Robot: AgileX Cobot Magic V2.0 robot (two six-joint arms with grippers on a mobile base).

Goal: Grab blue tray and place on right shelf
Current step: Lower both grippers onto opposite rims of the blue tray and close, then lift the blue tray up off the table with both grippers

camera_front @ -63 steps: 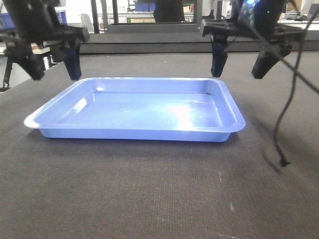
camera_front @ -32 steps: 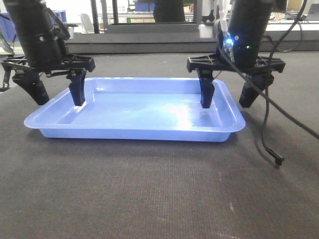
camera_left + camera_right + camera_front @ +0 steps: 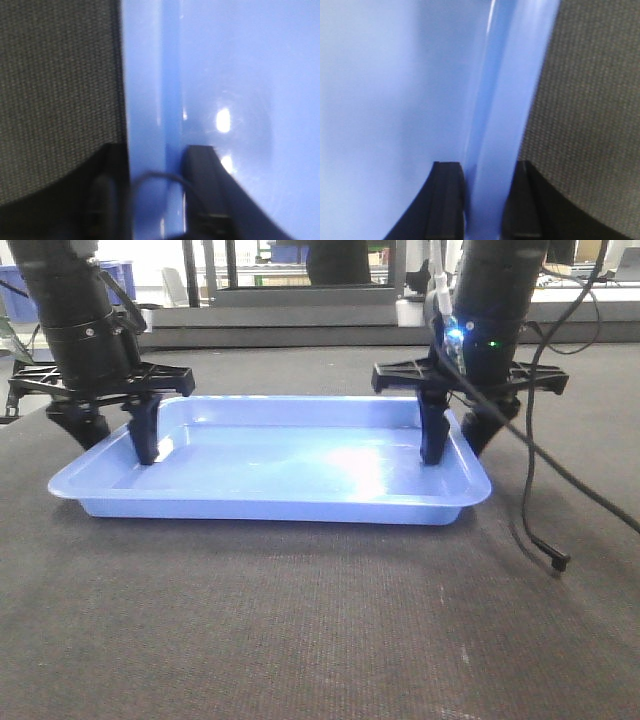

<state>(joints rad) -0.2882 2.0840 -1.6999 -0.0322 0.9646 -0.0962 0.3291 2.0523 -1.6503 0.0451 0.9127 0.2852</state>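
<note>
Step in hand, as judged: a two-arm grasp of the blue tray (image 3: 290,455) before lifting.

Position: the tray lies flat on the dark woven table top (image 3: 300,630), centre of the front view, long side facing the camera.

Left gripper (image 3: 117,430), left of frame, straddles the tray's left short rim, with one finger inside the well and one outside on the table side. Right gripper (image 3: 455,435) does the same on the right short rim. Taking opposite ends likely keeps a wide, shallow tray level and stops it twisting, since one arm would have poor leverage.

Wrist views: the left gripper (image 3: 155,192) and right gripper (image 3: 482,200) each have the rolled rim running up between the two dark fingers, which sit close against either side. Both views are blurred, so real clamping pressure cannot be told.

Tray appearance: glossy pale periwinkle plastic, rounded corners, low sloped walls, lamp glare on the floor. It looks slick, so the grip depends on the rim lip.

A loose black cable (image 3: 535,480) hangs beside the right arm and is a possible snag. The shelf is not identifiable here.
</note>
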